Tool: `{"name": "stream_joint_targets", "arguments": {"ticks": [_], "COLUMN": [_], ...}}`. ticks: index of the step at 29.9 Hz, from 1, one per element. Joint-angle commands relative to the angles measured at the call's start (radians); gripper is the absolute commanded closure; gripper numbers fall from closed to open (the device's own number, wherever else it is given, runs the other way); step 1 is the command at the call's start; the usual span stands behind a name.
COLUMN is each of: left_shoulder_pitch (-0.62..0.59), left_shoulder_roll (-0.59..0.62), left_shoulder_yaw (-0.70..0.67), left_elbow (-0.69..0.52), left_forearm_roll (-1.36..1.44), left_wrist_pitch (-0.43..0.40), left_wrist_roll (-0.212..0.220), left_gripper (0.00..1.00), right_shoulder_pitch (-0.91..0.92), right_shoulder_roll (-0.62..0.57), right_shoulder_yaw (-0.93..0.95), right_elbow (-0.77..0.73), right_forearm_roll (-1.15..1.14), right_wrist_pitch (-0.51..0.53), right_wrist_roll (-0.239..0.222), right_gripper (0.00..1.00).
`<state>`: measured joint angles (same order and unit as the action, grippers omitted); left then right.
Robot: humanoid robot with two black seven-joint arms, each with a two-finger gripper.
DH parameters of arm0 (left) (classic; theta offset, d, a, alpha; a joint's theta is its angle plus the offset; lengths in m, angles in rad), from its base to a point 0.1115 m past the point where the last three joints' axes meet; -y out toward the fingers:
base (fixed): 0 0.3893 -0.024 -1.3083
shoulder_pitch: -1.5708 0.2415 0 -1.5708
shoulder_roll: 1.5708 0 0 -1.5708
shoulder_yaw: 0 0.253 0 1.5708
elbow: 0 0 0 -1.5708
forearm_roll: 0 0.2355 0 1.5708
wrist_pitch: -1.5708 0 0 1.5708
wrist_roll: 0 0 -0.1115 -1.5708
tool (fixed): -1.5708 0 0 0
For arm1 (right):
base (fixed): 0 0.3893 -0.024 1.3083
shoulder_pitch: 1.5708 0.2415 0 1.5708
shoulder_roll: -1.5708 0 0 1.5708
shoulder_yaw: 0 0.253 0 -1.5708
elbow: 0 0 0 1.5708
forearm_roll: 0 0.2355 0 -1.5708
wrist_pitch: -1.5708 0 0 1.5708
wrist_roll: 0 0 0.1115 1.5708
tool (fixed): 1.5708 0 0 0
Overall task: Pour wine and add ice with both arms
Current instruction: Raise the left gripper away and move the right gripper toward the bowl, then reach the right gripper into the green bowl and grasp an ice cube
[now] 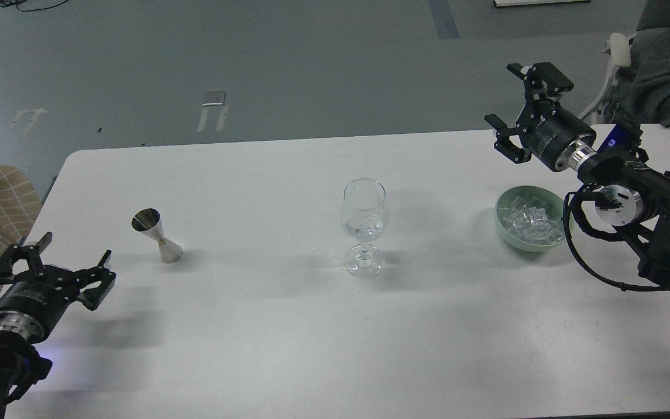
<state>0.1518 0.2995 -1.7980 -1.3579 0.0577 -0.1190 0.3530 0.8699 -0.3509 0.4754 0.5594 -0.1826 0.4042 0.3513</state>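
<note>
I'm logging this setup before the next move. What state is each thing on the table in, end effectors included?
Jigger: upright, untouched.
Stemmed glass: upright, empty, no ice inside.
Green bowl: upright, filled with ice cubes.
Left end effector: open, empty, near the jigger.
Right end effector: open, empty, raised above and behind the bowl.

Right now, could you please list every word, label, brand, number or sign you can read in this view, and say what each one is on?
None can be read.
Left pincer: pale marks on its black body, too small and blurred to read.
Right pincer: faint marks on its black body, also unreadable.
Jigger, stemmed glass, green bowl and table: no text visible.
</note>
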Motion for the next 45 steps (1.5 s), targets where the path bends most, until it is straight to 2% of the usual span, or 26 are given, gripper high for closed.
{"name": "stream_joint_targets", "arguments": {"ticks": [1,3,5,7,11,14,18,20,23,24,29,31,36,45], "left_shoulder_pitch": [-0.012,-0.055,-0.095,-0.174,-0.331,-0.421,-0.466,-0.494,-0.512,-0.512,-0.515,-0.515,-0.512,-0.508], "left_shoulder_roll": [0.091,0.139,0.150,0.150,0.130,0.125,0.125,0.113,0.086,0.085,0.043,0.036,0.015,0.000], "left_shoulder_yaw": [-0.006,-0.003,0.005,0.006,0.028,0.122,0.207,0.267,0.298,0.298,0.299,0.299,0.299,0.301], "left_elbow": [0.013,0.019,0.019,0.017,0.020,0.020,0.020,0.020,0.020,0.020,0.023,0.023,0.023,0.023], "left_forearm_roll": [0.069,0.175,0.246,0.360,0.543,0.617,0.688,0.746,0.794,0.794,0.807,0.807,0.808,0.807], "left_wrist_pitch": [-0.119,-0.181,-0.194,-0.194,-0.186,-0.176,-0.159,-0.140,-0.119,-0.119,-0.094,-0.094,-0.093,-0.091], "left_wrist_roll": [-0.026,-0.093,-0.118,-0.134,-0.134,-0.138,-0.172,-0.202,-0.206,-0.206,-0.213,-0.219,-0.223,-0.223], "left_gripper": [0.03,0.03,0.03,0.03,0.03,0.03,0.03,0.03,0.03,0.03,0.03,0.03,0.03,0.03], "right_shoulder_pitch": [0.001,0.001,0.001,0.004,0.003,-0.002,-0.020,-0.048,-0.109,-0.109,-0.230,-0.256,-0.322,-0.373], "right_shoulder_roll": [-0.034,-0.091,-0.118,-0.157,-0.259,-0.367,-0.476,-0.548,-0.594,-0.594,-0.593,-0.583,-0.490,-0.389], "right_shoulder_yaw": [-0.001,-0.004,-0.005,-0.005,-0.005,-0.005,-0.006,-0.006,-0.006,-0.006,-0.006,-0.006,-0.006,-0.008], "right_elbow": [0.037,0.112,0.146,0.187,0.278,0.381,0.485,0.557,0.626,0.626,0.628,0.620,0.512,0.418], "right_forearm_roll": [-0.001,-0.017,-0.050,-0.130,-0.299,-0.449,-0.615,-0.771,-0.984,-0.985,-1.387,-1.434,-1.511,-1.560], "right_wrist_pitch": [0.001,-0.001,-0.008,-0.034,-0.088,-0.151,-0.228,-0.298,-0.428,-0.429,-0.671,-0.698,-0.719,-0.717], "right_wrist_roll": [0.000,0.000,0.000,0.000,0.000,-0.002,-0.002,0.000,0.000,0.000,-0.002,-0.003,-0.003,-0.008], "right_gripper": [0.00,0.00,0.00,0.00,0.00,0.00,0.00,0.00,0.00,0.00,0.00,0.00,0.01,0.01]}}
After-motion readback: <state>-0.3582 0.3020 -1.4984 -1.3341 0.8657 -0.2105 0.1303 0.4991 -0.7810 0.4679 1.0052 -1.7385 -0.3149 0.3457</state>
